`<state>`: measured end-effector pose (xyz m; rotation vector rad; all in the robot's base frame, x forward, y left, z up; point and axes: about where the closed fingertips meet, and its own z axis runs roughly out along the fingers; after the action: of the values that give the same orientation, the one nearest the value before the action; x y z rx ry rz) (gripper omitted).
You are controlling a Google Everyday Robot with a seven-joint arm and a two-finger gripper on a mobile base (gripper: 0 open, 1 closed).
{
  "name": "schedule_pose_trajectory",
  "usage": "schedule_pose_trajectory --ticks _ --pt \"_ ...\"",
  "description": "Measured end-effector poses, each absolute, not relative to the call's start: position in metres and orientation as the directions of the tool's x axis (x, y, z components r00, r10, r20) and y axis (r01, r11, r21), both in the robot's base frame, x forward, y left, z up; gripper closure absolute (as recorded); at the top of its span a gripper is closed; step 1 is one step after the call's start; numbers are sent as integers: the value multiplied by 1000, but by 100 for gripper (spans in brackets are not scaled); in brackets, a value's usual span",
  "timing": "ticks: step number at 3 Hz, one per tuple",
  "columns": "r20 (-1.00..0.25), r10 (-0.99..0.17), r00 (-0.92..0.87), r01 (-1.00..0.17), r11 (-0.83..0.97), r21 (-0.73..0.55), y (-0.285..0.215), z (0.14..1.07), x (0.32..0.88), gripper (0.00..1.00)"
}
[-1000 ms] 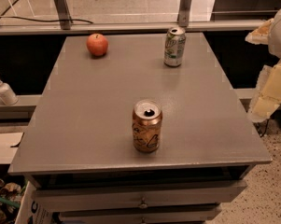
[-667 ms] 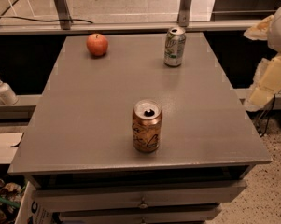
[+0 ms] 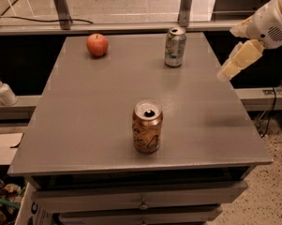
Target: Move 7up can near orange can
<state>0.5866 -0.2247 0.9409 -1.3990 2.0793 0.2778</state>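
Observation:
The 7up can (image 3: 174, 47), pale silver-white with green lettering, stands upright at the far right part of the grey table (image 3: 93, 102). The orange can (image 3: 147, 127), copper-orange with dark markings and an open silver top, stands upright near the table's front, a little right of centre. My gripper (image 3: 234, 63) hangs in the air at the right, above the table's right edge, to the right of the 7up can and apart from it. It holds nothing.
A red-orange apple (image 3: 97, 44) sits at the far left of the table. A white pump bottle (image 3: 3, 91) stands on a ledge left of the table. Drawers (image 3: 140, 198) are under the front edge. Metal posts rise behind the table.
My arm and gripper have moved down and to the left, in over the table's right edge toward the 7up can. Both cans and the apple have not moved.

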Motion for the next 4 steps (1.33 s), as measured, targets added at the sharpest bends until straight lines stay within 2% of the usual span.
schedule_pose_trajectory --ticks 2,4 --pt "-596 -767 -239 -902 403 -157 -223 937 588 0" --pt "-707 -668 -232 -890 439 -123 -196 909 618 0"
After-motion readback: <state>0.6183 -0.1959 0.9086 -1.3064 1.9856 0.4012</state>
